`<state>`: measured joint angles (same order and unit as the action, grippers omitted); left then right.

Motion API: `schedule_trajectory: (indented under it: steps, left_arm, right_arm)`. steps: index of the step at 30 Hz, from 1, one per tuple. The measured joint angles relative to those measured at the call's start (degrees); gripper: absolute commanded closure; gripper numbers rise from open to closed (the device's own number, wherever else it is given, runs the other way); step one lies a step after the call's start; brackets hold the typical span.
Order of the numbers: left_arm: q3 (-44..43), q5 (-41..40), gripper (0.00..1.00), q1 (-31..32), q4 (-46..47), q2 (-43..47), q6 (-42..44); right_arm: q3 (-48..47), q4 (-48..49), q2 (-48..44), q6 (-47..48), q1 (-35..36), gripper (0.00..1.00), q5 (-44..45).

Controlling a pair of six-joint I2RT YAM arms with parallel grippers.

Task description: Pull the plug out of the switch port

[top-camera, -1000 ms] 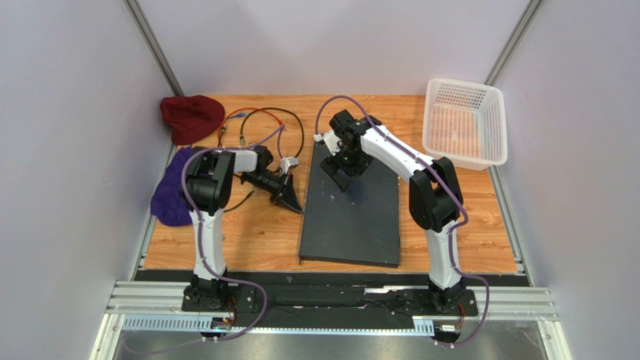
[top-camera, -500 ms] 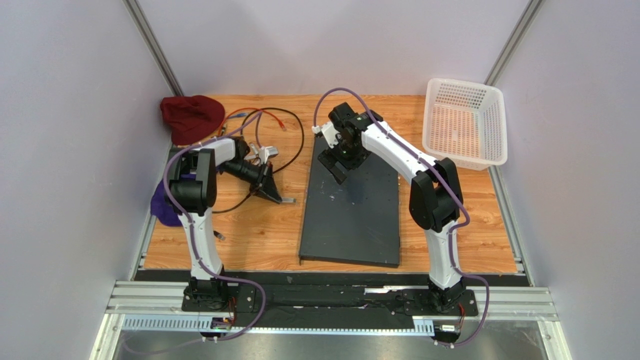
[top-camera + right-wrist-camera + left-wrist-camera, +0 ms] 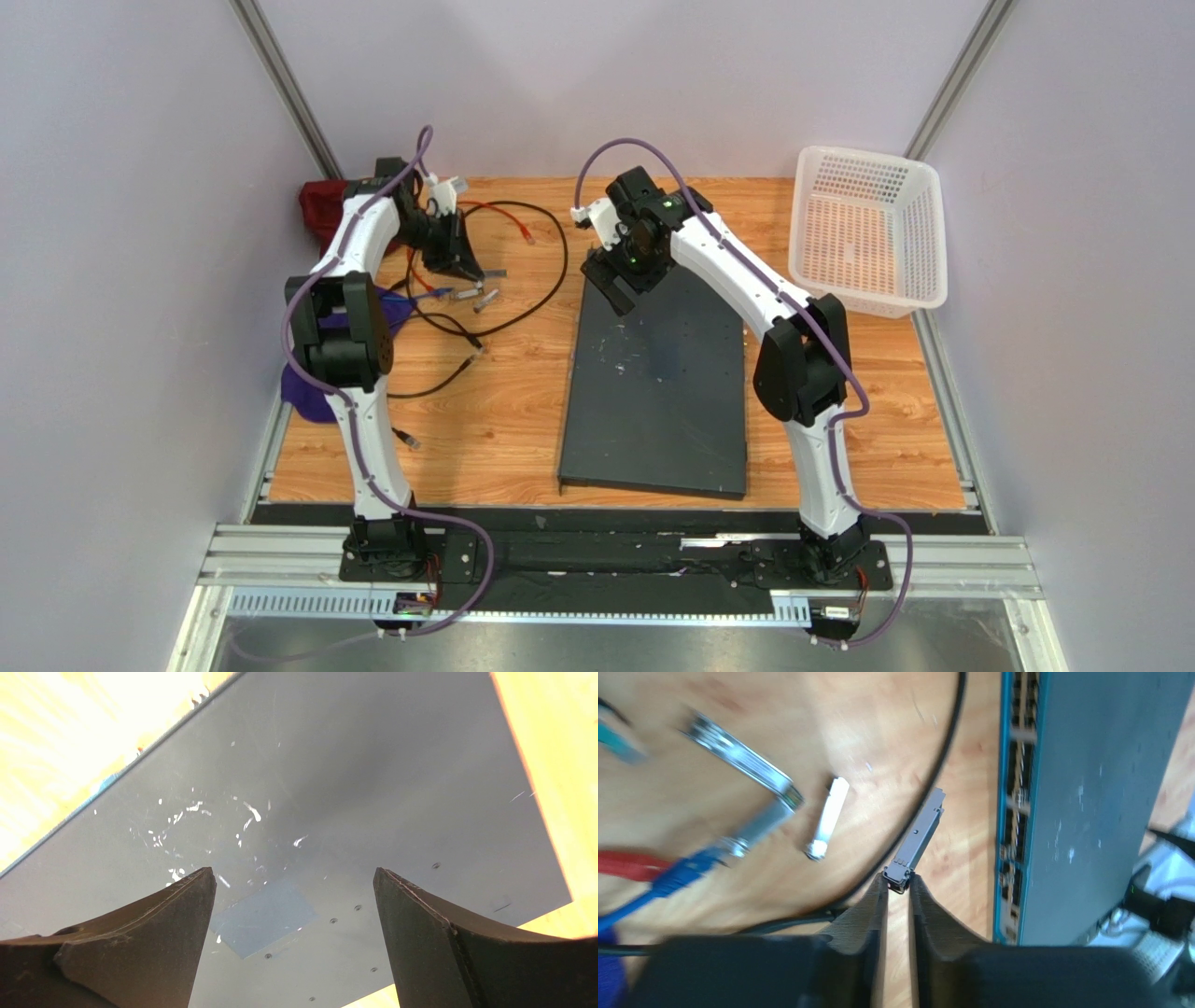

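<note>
We see left gripper [image 3: 898, 883] jaws pinching plug [image 3: 919, 833] end, left of switch [image 3: 1088, 777]; right gripper [image 3: 293, 903] jaws spread above switch.

The switch [image 3: 657, 385] is dark grey, flecked with whitish scuff specks, its port face [image 3: 1018, 812] edged teal; just left of it a silver plug [image 3: 917, 840] shows against the orange-brown, wood-grained worktop [image 3: 477, 434]; further left of the switch are a black cable [image 3: 959, 707], a red cable [image 3: 512, 213], a blue cable [image 3: 675, 878], a dark red cloth [image 3: 317, 207] and a purple cloth [image 3: 298, 381]; right of the switch, a white mesh basket [image 3: 866, 231].
</note>
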<state>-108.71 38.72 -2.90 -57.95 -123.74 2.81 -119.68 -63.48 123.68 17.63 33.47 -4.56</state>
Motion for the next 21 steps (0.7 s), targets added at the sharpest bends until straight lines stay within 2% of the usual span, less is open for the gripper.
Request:
schedule_trajectory:
  steps: [1, 2, 3, 6, 10, 16, 21]
  left_arm:
    - [-2.58, -1.33, 0.47, 0.02, -0.33, -0.98, -0.20]
    - [-5.38, -2.73, 0.15, 0.11, -0.87, -2.10, -0.48]
    - [-7.39, -4.00, 0.06, 0.20, -1.18, -2.89, -0.28]
    - [-12.07, -7.37, 0.06, 0.24, -1.79, -4.09, -0.81]
    - [-13.84, -9.38, 0.06, 0.37, -1.99, -3.52, -1.20]
    - [-8.61, -15.82, 0.05, 2.03, -0.85, 2.69, -1.68]
    - [-5.81, -18.08, 0.02, 5.88, -0.81, 9.20, -1.66]
  right_arm:
    - [-0.79, 0.04, 0.33, 0.17, 0.00, 0.12, 0.04]
    - [-1.51, 0.00, 0.63, 0.33, 0.00, 0.12, 0.07]
    - [-2.12, 0.00, 0.83, 0.48, 0.00, 0.12, 0.17]
    - [-3.34, 0.07, 1.16, 1.14, 0.00, 0.11, 0.63]
    - [-3.93, 0.13, 1.18, 1.55, -0.02, 0.10, 1.27]
    - [-2.84, 0.66, 0.37, 0.85, -1.42, 0.08, 2.62]
    - [0.31, 1.29, -3.28, -5.97, -7.48, 0.09, 5.60]
